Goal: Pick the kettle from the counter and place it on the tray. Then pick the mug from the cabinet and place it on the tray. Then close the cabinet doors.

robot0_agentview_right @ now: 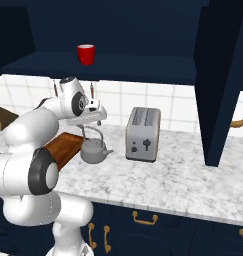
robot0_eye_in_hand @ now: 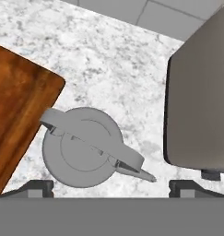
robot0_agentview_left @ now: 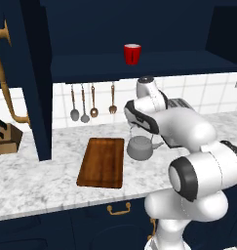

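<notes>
Two dark fingertips point(robot0_eye_in_hand: 37, 186) stand wide apart at the bottom of the hand view, holding nothing; the gripper point(robot0_eye_in_hand: 111, 188) looks straight down on the kettle point(robot0_eye_in_hand: 83, 146). The kettle sits on the counter point(robot0_eye_in_hand: 109, 60) just below the spread fingers, nearer the left tip, its handle running across the lid and its spout pointing toward the right tip. Its left side lies just beside the edge of the tray point(robot0_eye_in_hand: 16, 115), apart from it or barely touching; I cannot tell which. The toaster point(robot0_eye_in_hand: 198, 101) stands to the right, apart from the kettle. In the left base view the kettle point(robot0_agentview_left: 139, 148) sits right of the tray point(robot0_agentview_left: 102, 162), with the hand above it. The mug point(robot0_agentview_left: 132, 53) stands on the shelf of the open cabinet point(robot0_agentview_left: 139, 66).
</notes>
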